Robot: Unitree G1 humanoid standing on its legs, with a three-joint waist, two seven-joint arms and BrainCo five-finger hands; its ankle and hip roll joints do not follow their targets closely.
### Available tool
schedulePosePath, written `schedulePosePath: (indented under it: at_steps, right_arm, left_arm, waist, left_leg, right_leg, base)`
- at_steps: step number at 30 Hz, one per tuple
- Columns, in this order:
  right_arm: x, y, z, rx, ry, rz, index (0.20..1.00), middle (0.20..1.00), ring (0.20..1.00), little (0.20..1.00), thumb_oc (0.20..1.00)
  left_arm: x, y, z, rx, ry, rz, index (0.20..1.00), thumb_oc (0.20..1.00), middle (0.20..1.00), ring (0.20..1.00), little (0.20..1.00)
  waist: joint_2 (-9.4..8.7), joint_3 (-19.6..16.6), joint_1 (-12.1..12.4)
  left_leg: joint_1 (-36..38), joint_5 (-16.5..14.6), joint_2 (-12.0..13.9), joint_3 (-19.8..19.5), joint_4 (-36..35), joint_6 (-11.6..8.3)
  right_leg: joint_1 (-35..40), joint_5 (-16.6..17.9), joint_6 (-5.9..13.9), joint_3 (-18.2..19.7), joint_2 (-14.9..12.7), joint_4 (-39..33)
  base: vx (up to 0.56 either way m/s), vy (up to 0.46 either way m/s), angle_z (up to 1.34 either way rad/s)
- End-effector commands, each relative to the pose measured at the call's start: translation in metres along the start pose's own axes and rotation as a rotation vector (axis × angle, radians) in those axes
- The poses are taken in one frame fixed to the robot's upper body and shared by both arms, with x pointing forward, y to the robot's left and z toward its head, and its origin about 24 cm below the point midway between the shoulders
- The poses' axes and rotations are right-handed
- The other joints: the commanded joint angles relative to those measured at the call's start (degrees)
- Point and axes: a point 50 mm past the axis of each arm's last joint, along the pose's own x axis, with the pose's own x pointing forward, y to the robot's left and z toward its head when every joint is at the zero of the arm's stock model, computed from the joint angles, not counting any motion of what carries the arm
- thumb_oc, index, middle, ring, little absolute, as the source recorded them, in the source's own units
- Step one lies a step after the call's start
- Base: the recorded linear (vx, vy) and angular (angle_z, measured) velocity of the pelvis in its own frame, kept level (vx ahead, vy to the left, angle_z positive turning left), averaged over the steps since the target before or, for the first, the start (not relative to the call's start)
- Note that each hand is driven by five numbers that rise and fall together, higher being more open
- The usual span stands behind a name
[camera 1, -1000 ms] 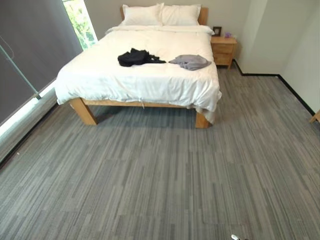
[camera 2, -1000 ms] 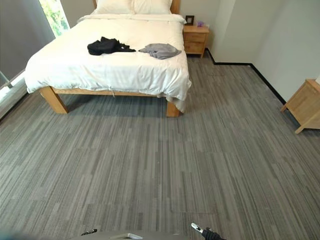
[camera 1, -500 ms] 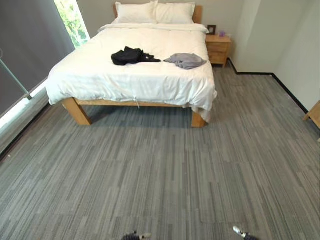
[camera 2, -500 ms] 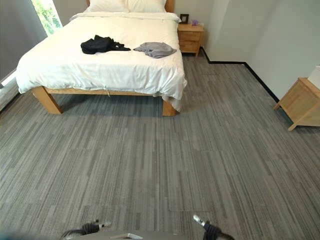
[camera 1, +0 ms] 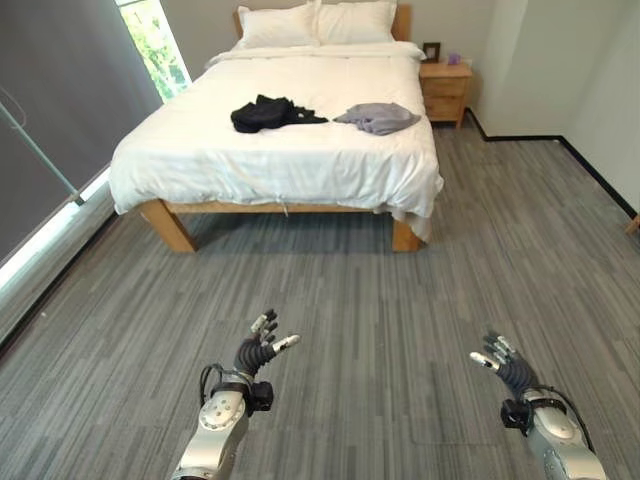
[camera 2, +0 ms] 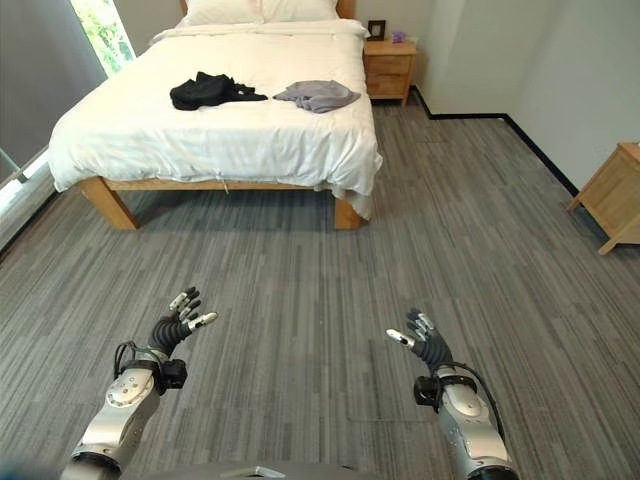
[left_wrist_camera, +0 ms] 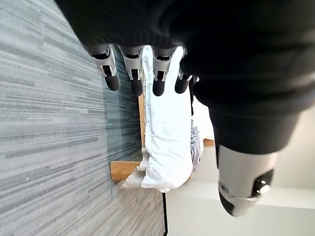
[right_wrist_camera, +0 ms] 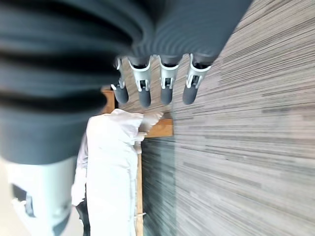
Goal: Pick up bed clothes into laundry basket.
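Clothes: black heap (camera 1: 268, 113) and grey heap (camera 1: 378, 118) on bed (camera 1: 300, 160), side by side.
Left hand (camera 1: 258, 348): well short of bed, fingers spread, empty.
Right hand (camera 1: 505, 363): likewise, ready for approach.

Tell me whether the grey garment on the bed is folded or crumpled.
Crumpled. The grey garment lies in a loose, uneven heap on the white duvet, beside the black garment.
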Motion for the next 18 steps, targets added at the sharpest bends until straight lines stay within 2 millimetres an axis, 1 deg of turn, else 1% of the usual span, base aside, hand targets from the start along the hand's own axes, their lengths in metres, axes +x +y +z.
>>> schedulePosePath:
  at_steps: [1, 2, 3, 4, 6, 7, 10, 14, 15, 16, 18]
  right_arm:
    - [0.006, 0.003, 0.018, -0.036, -0.129, -0.039, 1.0, 1.0, 1.0, 1.0, 1.0]
    - [0.005, 0.007, 0.01, -0.024, -0.105, -0.034, 1.0, 1.0, 1.0, 1.0, 1.0]
    - [0.005, 0.007, 0.01, -0.024, -0.105, -0.034, 1.0, 1.0, 1.0, 1.0, 1.0]
    - [0.004, 0.011, 0.006, -0.039, -0.083, -0.019, 1.0, 1.0, 1.0, 1.0, 1.0]
    - [0.003, 0.013, 0.005, -0.036, -0.08, -0.016, 1.0, 1.0, 1.0, 1.0, 1.0]
    - [0.002, 0.014, 0.007, -0.034, -0.093, -0.006, 1.0, 1.0, 1.0, 1.0, 1.0]
    - [0.0, 0.009, 0.007, -0.052, -0.091, -0.022, 1.0, 1.0, 1.0, 1.0, 1.0]
    - [0.004, 0.006, 0.01, -0.033, -0.098, -0.048, 1.0, 1.0, 1.0, 1.0, 1.0]
    - [0.005, 0.006, 0.013, -0.033, -0.111, -0.048, 1.0, 1.0, 1.0, 1.0, 1.0]
    - [0.009, 0.009, 0.023, -0.049, -0.144, -0.038, 1.0, 1.0, 1.0, 1.0, 1.0]
    - [0.012, 0.01, 0.027, -0.051, -0.156, -0.036, 1.0, 1.0, 1.0, 1.0, 1.0]
  left_arm:
    - [0.012, 0.014, 0.021, 0.062, -0.115, 0.086, 1.0, 1.0, 1.0, 1.0, 1.0]
    - [0.012, 0.012, 0.016, 0.032, -0.1, 0.105, 1.0, 1.0, 1.0, 1.0, 1.0]
    - [0.012, 0.012, 0.016, 0.032, -0.1, 0.106, 1.0, 1.0, 1.0, 1.0, 1.0]
    - [0.011, 0.014, 0.01, 0.006, -0.073, 0.132, 1.0, 1.0, 1.0, 1.0, 1.0]
    - [0.01, 0.016, 0.009, 0.006, -0.071, 0.146, 1.0, 1.0, 1.0, 1.0, 1.0]
    - [0.006, 0.022, 0.007, -0.025, -0.069, 0.184, 1.0, 1.0, 1.0, 1.0, 1.0]
    - [0.003, 0.031, 0.006, -0.023, -0.067, 0.23, 1.0, 1.0, 1.0, 1.0, 1.0]
    - [0.002, 0.039, 0.011, 0.024, -0.079, 0.257, 1.0, 1.0, 1.0, 1.0, 1.0]
    - [0.001, 0.042, 0.013, 0.032, -0.089, 0.266, 1.0, 1.0, 1.0, 1.0, 1.0]
    - [0.001, 0.047, 0.016, 0.044, -0.099, 0.288, 1.0, 1.0, 1.0, 1.0, 1.0]
    - [0.001, 0.048, 0.018, 0.042, -0.112, 0.293, 1.0, 1.0, 1.0, 1.0, 1.0]
  waist:
    - [-3.46, 0.0, -0.1]
    - [-3.55, 0.2, -0.1]
    - [-3.55, 0.2, -0.1]
    - [-3.63, 0.5, -0.1]
    - [-3.65, 0.7, -0.1]
    - [-3.74, 1.0, -0.1]
    - [-3.93, 1.4, -0.1]
    - [-3.92, 1.9, 0.1]
    - [-3.94, 2.0, 0.2]
    - [-4.09, 2.3, 0.5]
    - [-4.11, 2.5, 0.8]
  left_leg:
    - [-1.5, 0.8, 0.4, -1.0, 0.0, -2.42]
    - [-1.5, 0.8, 0.5, -0.9, 0.0, -2.42]
    - [-1.5, 0.8, 0.5, -0.9, 0.0, -2.42]
    - [-1.5, 0.8, 0.6, -0.8, 0.0, -2.46]
    - [-1.6, 0.8, 0.6, -0.8, 0.0, -2.45]
    - [-1.6, 0.7, 0.5, -0.8, 0.0, -2.42]
    - [-1.8, 0.6, 0.4, -0.8, 0.0, -2.28]
    - [-2.2, 0.5, 0.2, -0.5, 0.0, -2.07]
    - [-2.2, 0.4, 0.2, -0.4, 0.0, -2.03]
    - [-2.4, 0.1, -0.1, 0.2, 0.0, -1.79]
    - [-2.6, 0.0, -0.3, 0.5, 0.0, -1.5]
  right_leg:
    - [-0.6, 1.7, 6.79, 0.5, -5.7, 0.8]
    - [-0.6, 1.7, 6.77, 0.5, -5.7, 0.7]
    - [-0.6, 1.7, 6.77, 0.5, -5.7, 0.7]
    - [-0.6, 1.6, 6.79, 0.6, -5.7, 0.7]
    - [-0.7, 1.6, 6.79, 0.6, -5.7, 0.6]
    - [-0.8, 1.6, 6.82, 0.8, -5.8, 0.7]
    - [-1.0, 1.7, 6.92, 1.0, -5.9, 0.7]
    - [-1.5, 1.8, 7.11, 1.2, -6.0, 0.8]
    - [-1.5, 1.8, 7.17, 1.2, -6.1, 0.8]
    - [-1.9, 1.9, 7.55, 1.4, -6.4, 0.9]
    - [-2.3, 2.0, 7.78, 1.6, -6.8, 1.3]
  base:
    - [0.01, 0.002, -0.05]
    - [0.01, 0.002, -0.06]
    - [0.01, 0.0, -0.06]
    - [0.01, 0.0, -0.03]
    - [0.02, 0.009, -0.07]
    - [0.03, 0.021, -0.05]
    - [0.01, 0.008, 0.0]
    - [0.02, 0.025, -0.01]
    - [0.07, 0.074, -0.13]
    - [0.07, 0.079, -0.14]
    - [0.07, 0.098, -0.12]
